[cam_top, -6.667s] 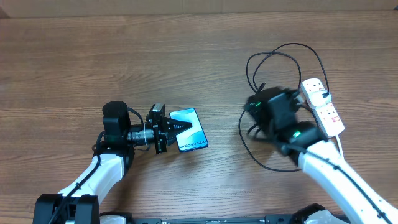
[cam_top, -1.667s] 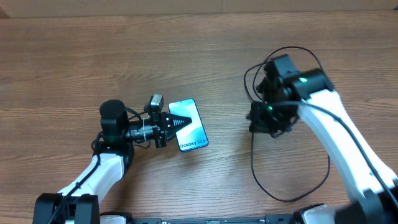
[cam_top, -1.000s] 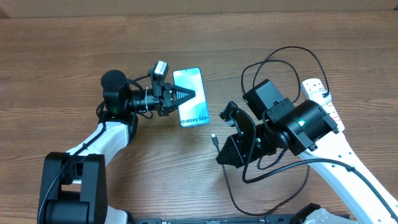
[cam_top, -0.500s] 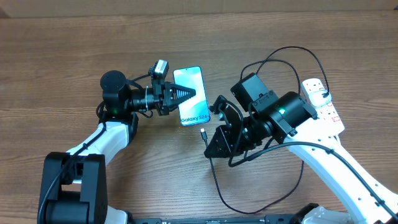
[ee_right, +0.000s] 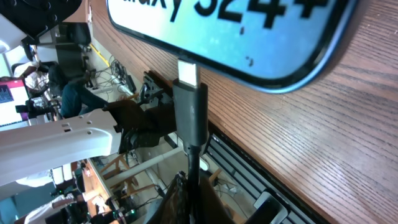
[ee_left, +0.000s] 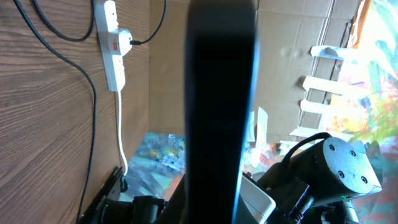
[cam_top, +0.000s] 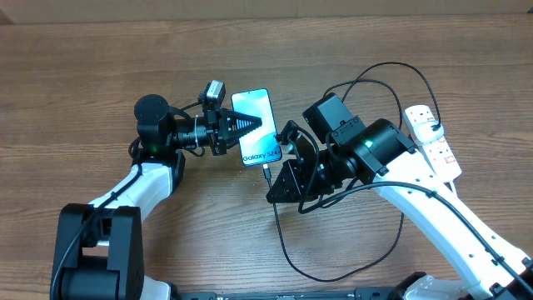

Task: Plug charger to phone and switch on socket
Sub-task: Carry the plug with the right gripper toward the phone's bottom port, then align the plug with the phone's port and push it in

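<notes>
Change since half a second earlier: right end effector had advanced toward the phone. This brought the connector tip from clear of the phone's short lower edge to right at it. I saw no shift in the left arm or the phone.
Left end effector: closed on the phone, clamping it from the long side facing the left arm, with the upper finger lying across the screen.
Right end effector: closed on the charger just behind the connector tip. In the right wrist view the cable trailed out between the fingers.
Phone: held near the middle of the surface, screen up, "Galaxy S24+" text readable, well apart from the socket.
Connector tip: the metal end met the dark rim of the phone, roughly square to it. I could not tell whether it had entered the port.
Charger cable: ran from the right end effector toward the near edge and looped round under the right arm. Further loops lay beside the socket.
Socket: lay at the right side of the surface. I also saw it far off in the left wrist view, red switch visible, switch position not readable.
</notes>
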